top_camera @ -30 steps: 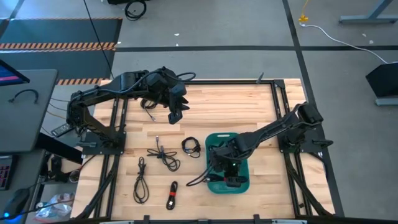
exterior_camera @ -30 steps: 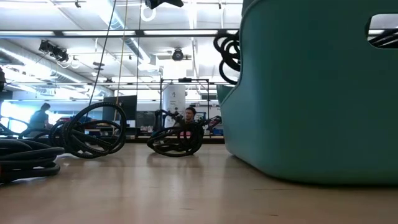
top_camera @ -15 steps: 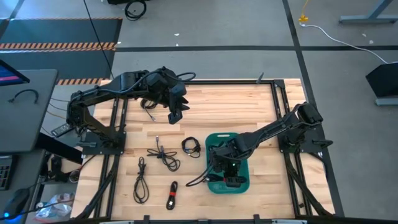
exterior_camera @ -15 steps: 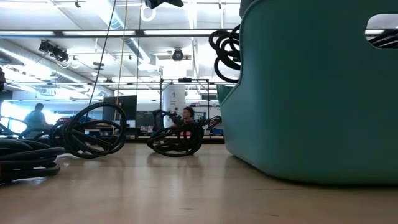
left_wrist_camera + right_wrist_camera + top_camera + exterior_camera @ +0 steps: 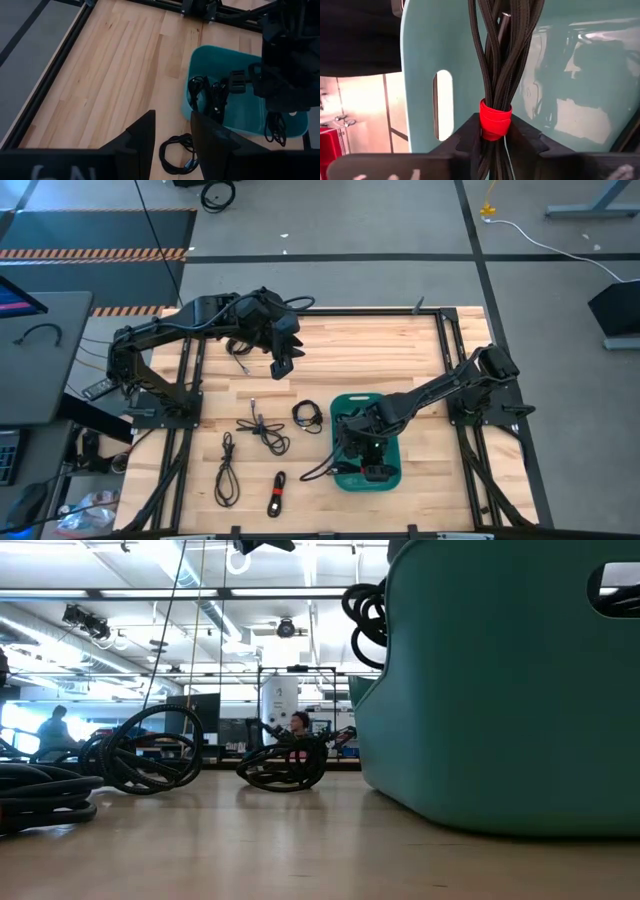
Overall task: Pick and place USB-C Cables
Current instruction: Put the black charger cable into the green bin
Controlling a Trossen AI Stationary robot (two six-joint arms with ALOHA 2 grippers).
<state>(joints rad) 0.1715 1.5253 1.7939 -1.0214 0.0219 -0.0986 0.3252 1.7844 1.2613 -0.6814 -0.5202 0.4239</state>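
Note:
My right gripper (image 5: pixel 365 452) is low over the teal tub (image 5: pixel 390 476), shut on a black USB-C cable bundle (image 5: pixel 496 60) tied with a red band. More cables (image 5: pixel 210 95) lie inside the tub. Several cables rest on the wood left of the tub: a small coil (image 5: pixel 307 415), a loose one (image 5: pixel 262 430), a long loop (image 5: pixel 226 470) and a bundle with red on it (image 5: pixel 276 493). My left gripper (image 5: pixel 283 365) hangs open and empty, high over the far left of the table. My right gripper has the bundle's red band (image 5: pixel 495 119) between its two fingers (image 5: pixel 469 137). The fingers slant down from above, and the bundle runs on along them. The strands beyond the band reach out over the tub's left rim, with a metal plug (image 5: pixel 505 22) among them.
The held bundle's loops stick out over the tub's left rim in the air. In the low view the tub (image 5: pixel 500 690) fills the right, with cable loops (image 5: pixel 365 620) above its rim and coils (image 5: pixel 150 750) on the table. A black metal frame (image 5: pixel 440 330) borders the table.
In the low view the cable loops above the tub's rim have risen a little. Both arms have stayed where they were.

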